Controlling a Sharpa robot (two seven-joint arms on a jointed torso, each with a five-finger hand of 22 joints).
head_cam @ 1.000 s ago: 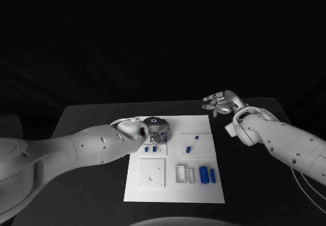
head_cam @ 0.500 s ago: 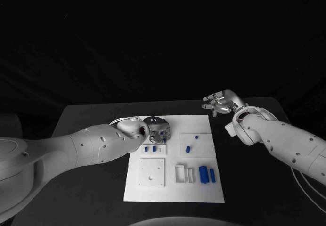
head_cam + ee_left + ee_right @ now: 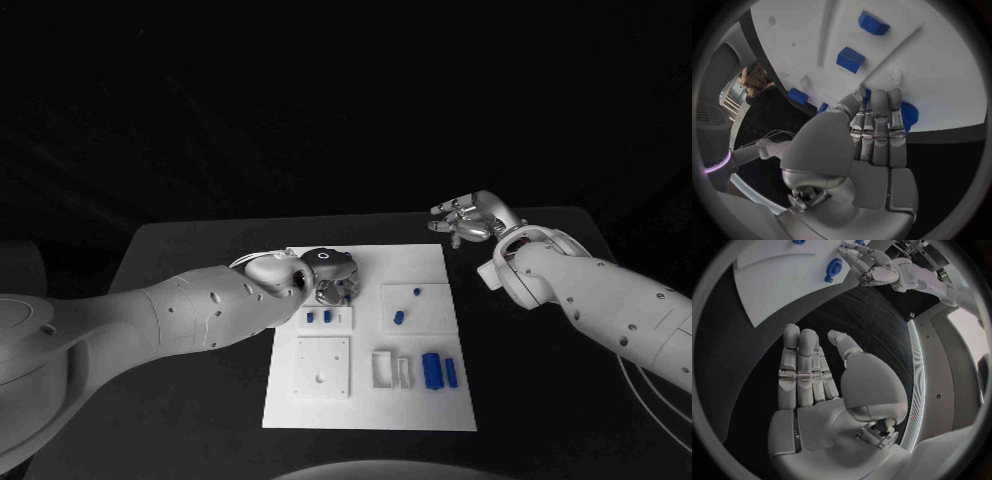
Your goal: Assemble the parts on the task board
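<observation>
The left hand [image 3: 329, 275] hangs over the far left part of the task board [image 3: 433, 258], fingers pointing down onto it. In the left wrist view the fingers [image 3: 879, 125] lie straight and side by side, their tips at a round blue part [image 3: 907, 116] that stands on the white plate; whether they press it or only touch it I cannot tell, and nothing is visibly grasped, so the hand's state stays unclear. Just beyond the fingertips in that view lie two blue blocks [image 3: 851, 59], one past the other, on a raised square of the board. In the head view two small blue pieces [image 3: 319, 317] sit just near of the left hand, and two more [image 3: 400, 318] lie to its right on the neighbouring square. Nearer the robot, a white frame [image 3: 385, 367] stands beside two upright blue bars [image 3: 438, 371] at the board's near right.

The right hand [image 3: 470, 219] is well apart from all of this, raised past the board's far right corner over the black table [image 3: 188, 250]. Its fingers [image 3: 799, 367] are extended, with the thumb spread aside, and it holds nothing.
</observation>
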